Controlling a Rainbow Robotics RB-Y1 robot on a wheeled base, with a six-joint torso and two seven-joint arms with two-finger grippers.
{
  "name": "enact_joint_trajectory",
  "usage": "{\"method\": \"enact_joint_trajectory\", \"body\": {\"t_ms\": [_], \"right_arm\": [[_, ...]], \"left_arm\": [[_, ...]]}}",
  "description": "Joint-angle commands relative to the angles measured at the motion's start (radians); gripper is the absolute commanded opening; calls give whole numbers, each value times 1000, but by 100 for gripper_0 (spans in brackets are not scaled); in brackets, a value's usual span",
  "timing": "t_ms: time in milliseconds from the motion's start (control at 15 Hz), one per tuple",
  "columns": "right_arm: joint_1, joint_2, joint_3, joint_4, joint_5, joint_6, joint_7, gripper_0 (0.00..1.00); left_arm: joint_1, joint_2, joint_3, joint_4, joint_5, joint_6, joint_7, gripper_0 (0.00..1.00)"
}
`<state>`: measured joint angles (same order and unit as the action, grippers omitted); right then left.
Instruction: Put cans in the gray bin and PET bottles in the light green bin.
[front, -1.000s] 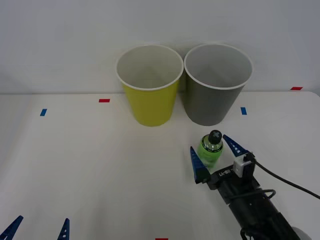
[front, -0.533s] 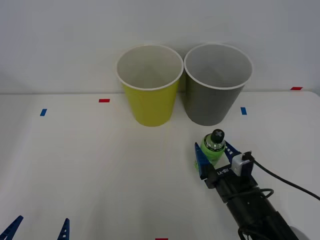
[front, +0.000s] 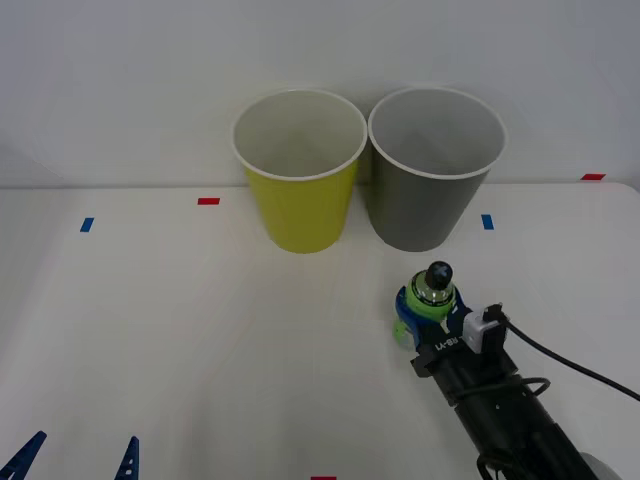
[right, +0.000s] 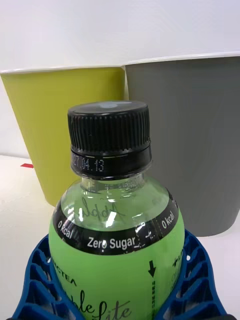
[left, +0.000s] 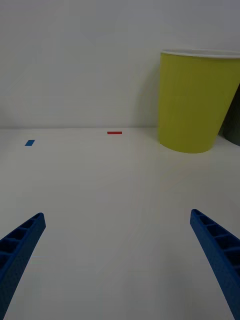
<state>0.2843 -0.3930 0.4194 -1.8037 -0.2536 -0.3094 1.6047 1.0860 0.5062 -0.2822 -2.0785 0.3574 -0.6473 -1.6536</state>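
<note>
- The right gripper (front: 428, 318) is closed on the PET bottle (front: 427, 303); in the right wrist view its blue fingers (right: 197, 272) wrap both sides of the green-labelled body (right: 117, 250) below the black cap (right: 109, 131).
- The bottle stands upright on the table (front: 200, 330), in front of the gray bin (front: 435, 170) and to the right of the light green bin (front: 300, 172).
- Step in hand, as judged: grasp secured, lift not yet begun.
- Next move calls for raising the bottle above the white rim of the light green bin, travelling left and forward, then releasing over its opening.
- Edges: the two bins stand just beside each other, so the path must clear the gray bin's near rim.
- Open room: the table between bottle and bins is bare; only small red and blue tape marks (front: 208, 201) lie on it.
- The left gripper (front: 75, 460) is parked at the near left table edge, fingers (left: 217, 257) spread apart and holding nothing.
</note>
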Motion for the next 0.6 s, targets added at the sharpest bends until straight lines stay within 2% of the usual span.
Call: {"method": "enact_joint_trajectory", "body": {"t_ms": [67,267,533,600], "right_arm": [[75,16,-10,-69,8,18,4,0],[115,19,-27,-201,16,164,12,0],[124,-9,-59,-238,2,181,4,0],[119,-12,-62,-266,-6,219,0,0]], "left_arm": [[0,0,0,0,0,0,0,100],[0,0,0,0,0,0,0,100],[0,0,0,0,0,0,0,100],[0,0,0,0,0,0,0,100]]}}
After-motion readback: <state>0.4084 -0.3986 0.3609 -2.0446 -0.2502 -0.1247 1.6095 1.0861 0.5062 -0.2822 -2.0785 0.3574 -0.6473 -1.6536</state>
